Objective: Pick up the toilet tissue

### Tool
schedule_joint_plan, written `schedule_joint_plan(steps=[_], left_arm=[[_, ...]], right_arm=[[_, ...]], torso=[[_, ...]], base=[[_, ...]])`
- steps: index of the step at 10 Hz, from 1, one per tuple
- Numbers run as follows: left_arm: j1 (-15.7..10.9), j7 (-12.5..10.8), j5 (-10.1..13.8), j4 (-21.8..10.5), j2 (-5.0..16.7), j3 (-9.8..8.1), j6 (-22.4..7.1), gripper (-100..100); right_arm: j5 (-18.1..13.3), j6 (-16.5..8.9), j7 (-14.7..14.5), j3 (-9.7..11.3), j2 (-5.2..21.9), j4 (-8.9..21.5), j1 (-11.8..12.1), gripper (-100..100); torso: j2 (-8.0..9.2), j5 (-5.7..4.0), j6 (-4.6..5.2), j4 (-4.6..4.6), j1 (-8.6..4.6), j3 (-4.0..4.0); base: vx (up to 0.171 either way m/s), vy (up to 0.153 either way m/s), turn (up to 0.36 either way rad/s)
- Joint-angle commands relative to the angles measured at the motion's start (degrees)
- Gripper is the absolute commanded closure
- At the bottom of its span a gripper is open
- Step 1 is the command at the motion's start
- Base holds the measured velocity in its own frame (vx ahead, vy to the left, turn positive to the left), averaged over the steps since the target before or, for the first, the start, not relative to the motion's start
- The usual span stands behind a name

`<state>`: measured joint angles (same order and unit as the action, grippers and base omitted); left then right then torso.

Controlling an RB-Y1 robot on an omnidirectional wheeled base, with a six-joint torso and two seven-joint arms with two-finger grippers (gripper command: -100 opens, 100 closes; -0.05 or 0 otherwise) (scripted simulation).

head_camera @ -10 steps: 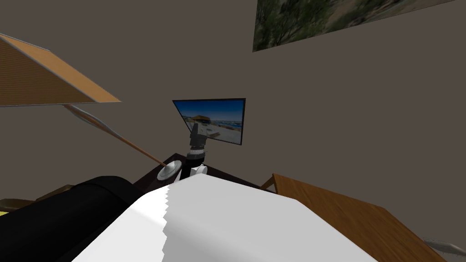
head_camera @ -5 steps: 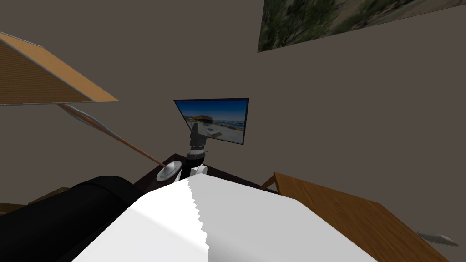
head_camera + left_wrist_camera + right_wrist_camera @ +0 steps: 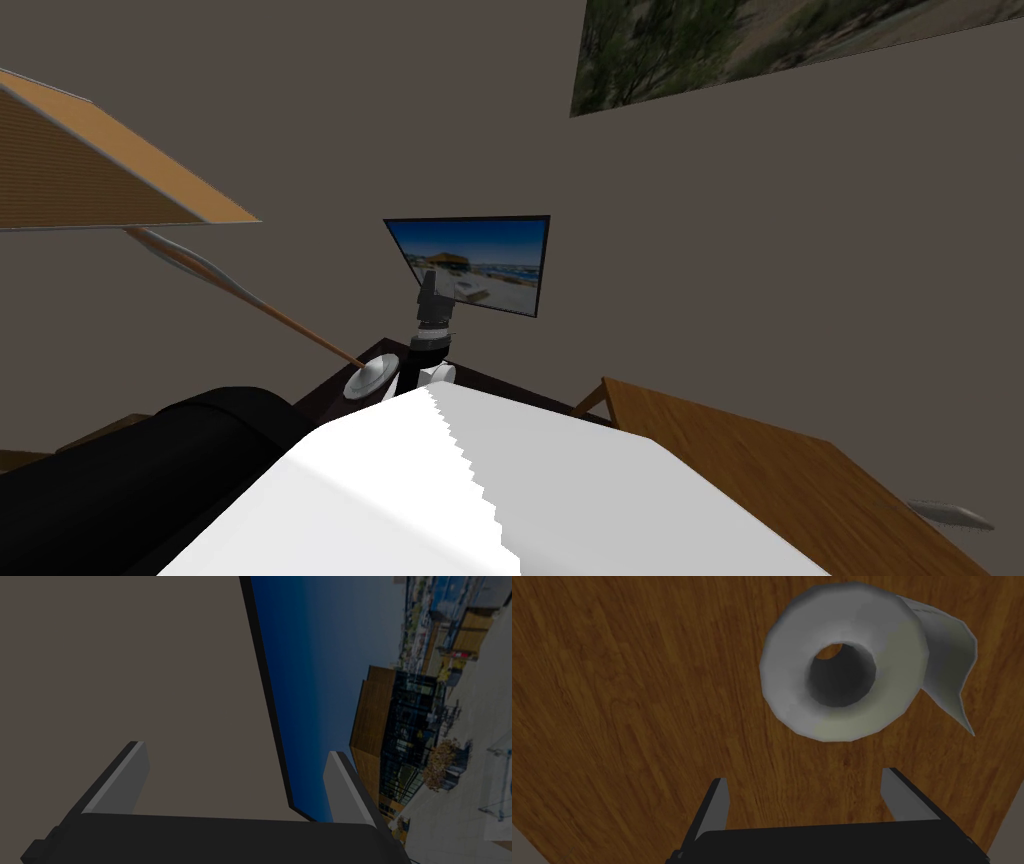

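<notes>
1. Lamp (image 3: 110, 170): tan shade at far left, its slanted stem running down to a round base.
2. Left gripper (image 3: 236, 752): raised ahead of the chest, between the lamp and the wooden table (image 3: 760, 470). Fingers spread wide.
3. Right gripper (image 3: 807, 776): pointed down at the wooden table top. Fingers spread, gripping nothing.
4. Toilet tissue (image 3: 782, 676): a white roll resting on the wood, core hole facing the right wrist camera, one loose sheet hanging off its side. It lies just beyond the right gripper's fingertips, clear of both, not between them.
</notes>
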<state>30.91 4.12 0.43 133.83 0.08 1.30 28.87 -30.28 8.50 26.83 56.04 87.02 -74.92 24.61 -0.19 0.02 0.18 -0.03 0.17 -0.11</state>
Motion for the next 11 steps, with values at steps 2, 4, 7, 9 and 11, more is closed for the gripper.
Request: schedule_joint_plan(steps=[2, 4, 7, 9, 11], left_arm=[[0.00, 0.00, 0.00, 0.00, 0.00, 0.00, 0.00, 0], [0.00, 0.00, 0.00, 0.00, 0.00, 0.00, 0.00, 0], [0.00, 0.00, 0.00, 0.00, 0.00, 0.00, 0.00, 0], [0.00, 0.00, 0.00, 0.00, 0.00, 0.00, 0.00, 0], [0.00, 0.00, 0.00, 0.00, 0.00, 0.00, 0.00, 0]], right_arm=[[-4.09, -0.44, -4.29, -0.57, 1.70, -1.40, -0.39, -100], [-6.36, -0.59, -7.06, -0.68, 2.43, -2.02, -0.67, -100], [-10.24, -0.85, -11.45, -0.80, 3.74, -3.34, -1.15, -100], [-12.96, -0.97, -14.29, -0.83, 4.31, -4.04, -1.36, -100], [-15.22, -1.08, -17.11, -0.84, 4.84, -4.76, -1.55, -100]], torso=[[0.01, 0.00, 0.00, 0.00, 0.01, 0.00], [0.03, 0.00, 0.00, 0.01, 0.02, 0.02], [0.05, 0.00, 0.00, 0.01, -0.01, 0.03], [0.09, -0.01, 0.01, 0.02, -0.01, 0.06], [0.08, -0.01, 0.01, 0.02, -0.02, 0.05]], base=[[-0.017, 0.019, -0.015], [-0.022, 0.015, -0.009], [-0.029, 0.010, -0.014], [-0.033, 0.011, -0.012], [-0.029, 0.010, -0.012]])
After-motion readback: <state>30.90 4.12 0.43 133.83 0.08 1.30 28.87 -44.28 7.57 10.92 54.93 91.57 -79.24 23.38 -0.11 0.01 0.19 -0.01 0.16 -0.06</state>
